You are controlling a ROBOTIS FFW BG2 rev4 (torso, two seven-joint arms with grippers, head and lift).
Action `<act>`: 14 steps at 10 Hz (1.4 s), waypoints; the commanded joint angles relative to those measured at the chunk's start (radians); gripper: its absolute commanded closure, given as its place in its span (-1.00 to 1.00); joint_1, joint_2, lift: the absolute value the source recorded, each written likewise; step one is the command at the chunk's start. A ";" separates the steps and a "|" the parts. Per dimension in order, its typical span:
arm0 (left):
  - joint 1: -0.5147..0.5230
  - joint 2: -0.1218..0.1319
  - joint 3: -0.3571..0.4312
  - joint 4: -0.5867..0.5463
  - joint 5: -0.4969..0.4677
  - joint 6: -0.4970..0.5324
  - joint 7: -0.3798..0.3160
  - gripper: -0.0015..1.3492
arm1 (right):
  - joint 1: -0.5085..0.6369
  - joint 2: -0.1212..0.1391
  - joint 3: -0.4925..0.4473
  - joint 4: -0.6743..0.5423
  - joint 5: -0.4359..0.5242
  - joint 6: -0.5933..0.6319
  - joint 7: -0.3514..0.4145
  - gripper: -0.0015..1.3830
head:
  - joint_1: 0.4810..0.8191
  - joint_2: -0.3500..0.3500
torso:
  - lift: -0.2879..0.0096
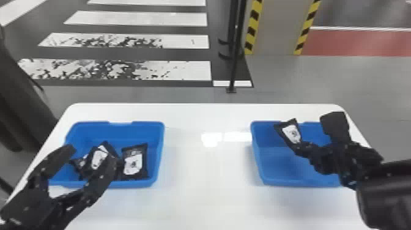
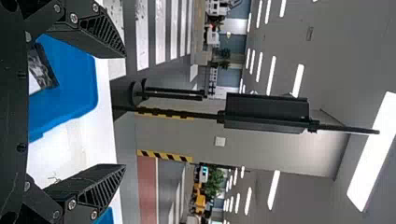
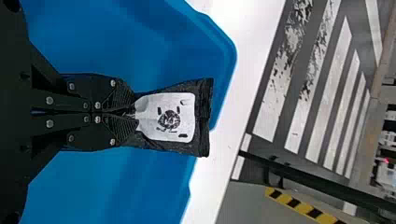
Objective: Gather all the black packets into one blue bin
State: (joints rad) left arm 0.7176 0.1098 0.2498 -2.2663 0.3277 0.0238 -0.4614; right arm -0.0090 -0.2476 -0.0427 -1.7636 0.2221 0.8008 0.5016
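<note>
Three or more black packets (image 1: pixel 133 171) lie in the blue bin (image 1: pixel 158 150) at the lower left of the head view, one apart by its right wall, the others heaped. Across that heap shows the left gripper (image 1: pixel 90 155), fingers apart, the nearer arm to this bin. The white table (image 1: pixel 206 171) spans the middle. Right of centre, the right gripper (image 1: pixel 301 147) has its fingers clamped on one end of a held packet (image 1: pixel 292 133), over the second bin (image 1: pixel 293 181); its long axis runs from the fingertips towards the upper left. Likely next: carry it left across the table.
</note>
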 commanded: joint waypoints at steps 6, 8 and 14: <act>-0.273 0.096 -0.178 0.017 0.332 0.411 -0.059 -0.68 | 0.195 0.010 0.130 -0.510 0.077 -0.013 0.000 0.85 | 0.27 -0.32 | 0.20; -0.389 0.114 -0.276 0.113 0.498 0.415 -0.065 -0.66 | 0.213 0.007 0.180 -0.574 0.063 -0.018 0.006 0.85 | 0.27 -0.27 | 0.20; -0.561 0.120 -0.375 0.277 0.616 0.430 -0.065 -0.66 | 0.286 -0.004 0.278 -0.726 0.053 -0.015 0.021 0.85 | 0.27 -0.18 | 0.20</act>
State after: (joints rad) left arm 0.1673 0.2298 -0.1098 -1.9984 0.9291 0.4543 -0.5261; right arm 0.2728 -0.2511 0.2241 -2.4818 0.2764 0.7851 0.5228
